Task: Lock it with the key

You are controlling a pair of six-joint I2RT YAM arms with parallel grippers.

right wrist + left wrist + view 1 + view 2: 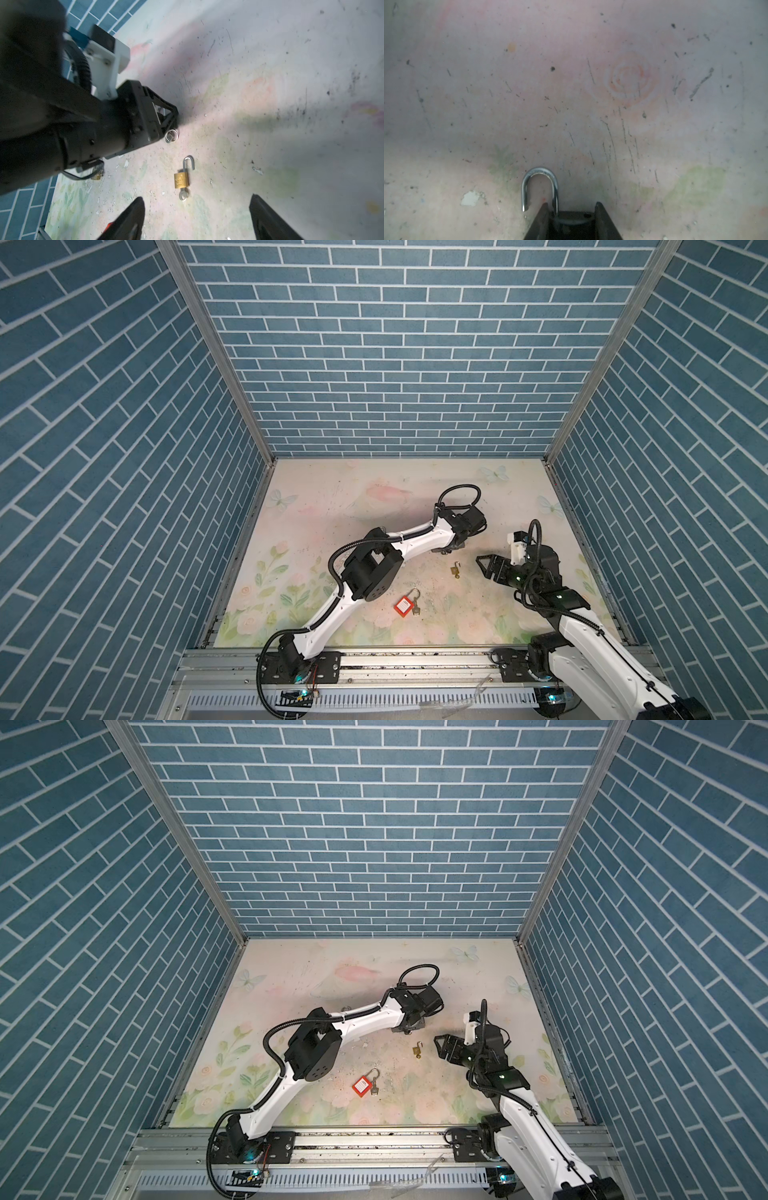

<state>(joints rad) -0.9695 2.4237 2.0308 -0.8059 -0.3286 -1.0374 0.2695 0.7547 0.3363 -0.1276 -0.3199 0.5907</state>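
left gripper has the dark lock, shackle open

the left gripper point(571, 207) is clenched on the body of a dark lock point(571, 220). this is right of centre, about half way to the far wall, low over the table point(332, 497). whether it touches the table i cannot tell. the shackle point(539, 172) sticks out past the fingertips and one leg of it is free, so this lock is not closed. the right gripper point(197, 198) is released, with jaws wide and nothing between them, just right of the left one.

i judge that the step in hand is to secure this lock for closing. to do it well, the left grip should hold only the flat sides of the body and leave the shackle and the keyhole free. the right gripper should then press the free leg straight toward its hole, not from the side, because the smooth metal can slip. i see a key at the near end of this lock.

count: two grippers. three locks are sure:
- the dark one
- a brass lock point(181, 180), open, lying between the two grippers
- a red lock point(403, 606), nearer, about centre

a brass piece point(97, 176) half hidden under the left arm point(62, 124) may be a fourth. there are at least three keys: a key point(183, 195) sits in the brass lock, a second key point(417, 610) touches the red lock, and a third is at the dark lock.
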